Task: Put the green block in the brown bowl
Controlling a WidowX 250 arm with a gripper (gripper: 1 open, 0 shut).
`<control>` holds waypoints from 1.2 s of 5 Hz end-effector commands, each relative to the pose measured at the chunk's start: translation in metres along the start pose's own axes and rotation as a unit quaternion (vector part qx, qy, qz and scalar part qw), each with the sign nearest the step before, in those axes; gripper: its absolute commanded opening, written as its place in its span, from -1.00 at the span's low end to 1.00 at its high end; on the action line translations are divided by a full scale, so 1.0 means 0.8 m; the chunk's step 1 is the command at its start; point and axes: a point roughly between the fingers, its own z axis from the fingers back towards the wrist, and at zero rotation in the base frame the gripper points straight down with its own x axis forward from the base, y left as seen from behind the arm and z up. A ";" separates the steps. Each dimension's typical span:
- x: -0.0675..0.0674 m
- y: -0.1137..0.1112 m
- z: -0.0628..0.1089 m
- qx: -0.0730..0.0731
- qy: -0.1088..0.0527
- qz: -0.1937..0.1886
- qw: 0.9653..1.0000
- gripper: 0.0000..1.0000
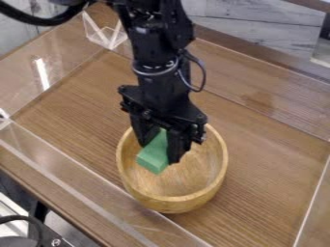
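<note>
The brown bowl [194, 189] is a round light wooden bowl near the front of the wooden table. Directly over it hangs my black gripper [162, 145], shut on the green block [156, 156]. The bright green bar tilts downward between the fingers, its lower end inside the bowl's rim, just above the bowl's floor at the left side. The arm hides the bowl's far rim.
A clear plastic wall [77, 183] borders the wooden table [271, 125] along the front and left. A small clear stand [100, 35] sits at the back left behind the arm.
</note>
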 end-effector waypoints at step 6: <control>0.009 -0.017 -0.016 0.015 -0.005 0.008 1.000 -1.00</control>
